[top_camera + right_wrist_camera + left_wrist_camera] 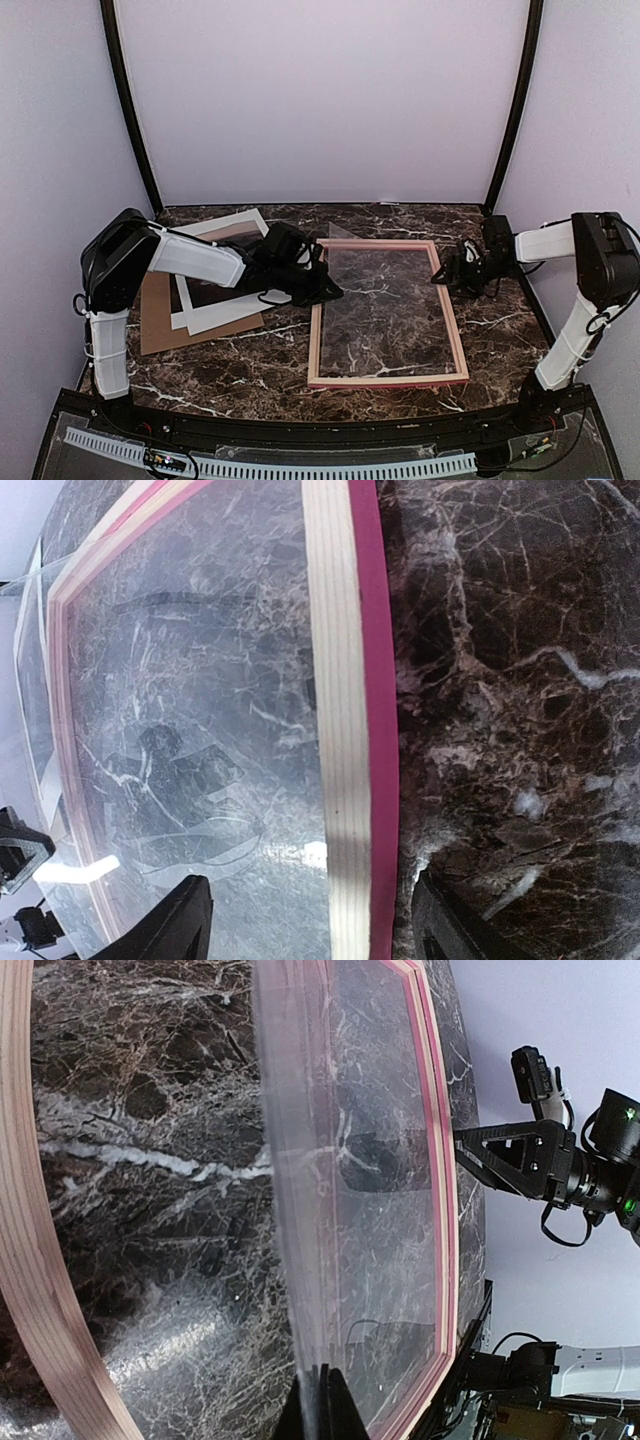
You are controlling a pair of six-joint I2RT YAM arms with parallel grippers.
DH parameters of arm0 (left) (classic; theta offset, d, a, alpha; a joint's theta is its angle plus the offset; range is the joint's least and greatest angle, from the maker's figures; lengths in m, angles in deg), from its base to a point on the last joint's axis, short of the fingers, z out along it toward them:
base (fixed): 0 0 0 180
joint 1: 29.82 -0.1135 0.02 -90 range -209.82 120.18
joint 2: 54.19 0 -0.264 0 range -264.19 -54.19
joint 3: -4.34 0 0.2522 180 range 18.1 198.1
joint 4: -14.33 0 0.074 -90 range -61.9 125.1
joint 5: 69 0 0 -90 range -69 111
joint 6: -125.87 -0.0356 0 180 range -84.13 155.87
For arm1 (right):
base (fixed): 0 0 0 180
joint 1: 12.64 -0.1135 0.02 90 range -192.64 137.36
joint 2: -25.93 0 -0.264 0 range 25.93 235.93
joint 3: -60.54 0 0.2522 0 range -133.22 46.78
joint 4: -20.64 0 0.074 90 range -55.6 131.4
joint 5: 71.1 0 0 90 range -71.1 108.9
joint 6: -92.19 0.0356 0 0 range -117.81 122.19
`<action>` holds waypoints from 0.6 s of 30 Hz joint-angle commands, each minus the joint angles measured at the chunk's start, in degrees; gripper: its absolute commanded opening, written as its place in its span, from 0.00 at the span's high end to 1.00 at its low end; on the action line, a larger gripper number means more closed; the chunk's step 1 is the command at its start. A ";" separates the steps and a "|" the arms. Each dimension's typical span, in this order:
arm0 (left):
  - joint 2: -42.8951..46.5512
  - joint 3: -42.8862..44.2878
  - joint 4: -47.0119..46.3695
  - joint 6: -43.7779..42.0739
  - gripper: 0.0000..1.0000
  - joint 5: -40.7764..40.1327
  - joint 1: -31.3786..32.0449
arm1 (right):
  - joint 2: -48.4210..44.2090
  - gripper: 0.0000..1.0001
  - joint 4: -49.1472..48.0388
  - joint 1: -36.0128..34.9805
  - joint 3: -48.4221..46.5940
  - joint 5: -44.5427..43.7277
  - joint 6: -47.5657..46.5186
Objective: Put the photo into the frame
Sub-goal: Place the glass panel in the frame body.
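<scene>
The photo [222, 314] at the far left looks thin and bendy, best lifted by 1 edge, while the left gripper [325, 290] pinches the clear sheet [385, 290] over the frame [385, 379] and the right gripper [441, 273] is wide open, holding nothing.

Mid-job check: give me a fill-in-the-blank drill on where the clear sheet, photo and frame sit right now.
1. The left end effector pinches an edge of the clear sheet, which tilts above the ___.
2. The photo lies on the cardboard backing board, to the ___ of the frame.
3. The right end effector has its jaws ___, one finger on either side of the frame's right rail.

Missing words: frame; left; open.
</scene>
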 commanded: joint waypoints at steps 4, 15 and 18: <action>-0.45 1.18 -0.92 -0.60 0.96 0.07 0.67 | 1.12 0.35 3.29 -2.57 -2.87 -7.83 -2.89; -0.58 1.48 0.12 -1.22 0.88 -0.34 0.87 | 2.18 0.52 7.87 -8.03 -5.81 -20.83 -5.66; -0.63 1.89 0.65 -1.64 0.85 -0.40 0.96 | 2.36 0.53 8.01 -8.38 -6.03 -21.56 -5.76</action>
